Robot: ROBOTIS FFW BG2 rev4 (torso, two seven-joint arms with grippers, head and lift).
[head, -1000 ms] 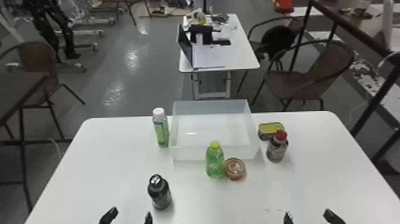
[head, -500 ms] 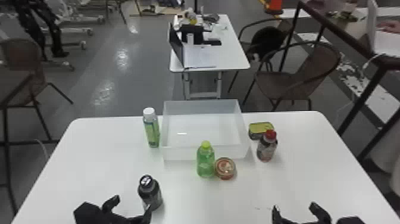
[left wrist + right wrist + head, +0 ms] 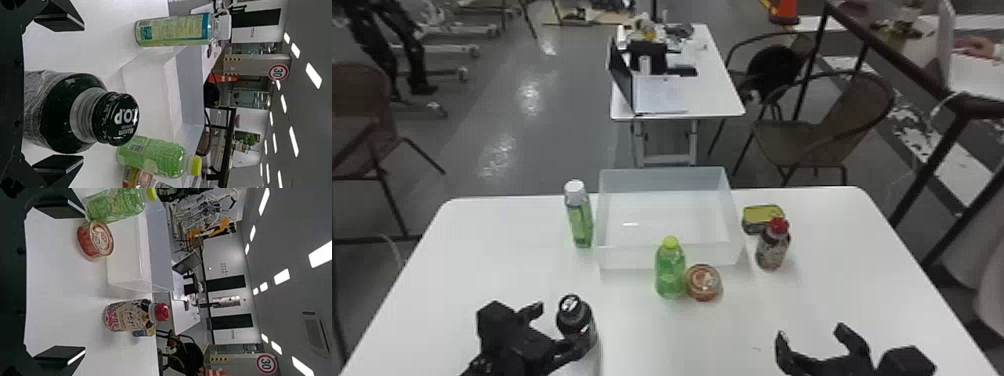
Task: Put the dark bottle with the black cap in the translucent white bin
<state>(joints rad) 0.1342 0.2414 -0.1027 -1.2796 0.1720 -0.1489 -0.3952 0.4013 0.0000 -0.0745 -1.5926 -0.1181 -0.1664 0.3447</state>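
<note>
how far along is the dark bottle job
Only the lining up looks done: the left gripper has its open fingers either side of the dark bottle. Nothing looks gripped yet; the bottle stands on the table, outside the translucent white bin. What remains: grip, lift, carry it over the wall and release.

It looks like a lab: laptop (image 3: 622, 77), traffic cone (image 3: 784, 11).

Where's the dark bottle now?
Head view, lower left: the dark bottle is upright between the fingers of the open left gripper, nearer the robot than the yellow-capped bottle.
</note>
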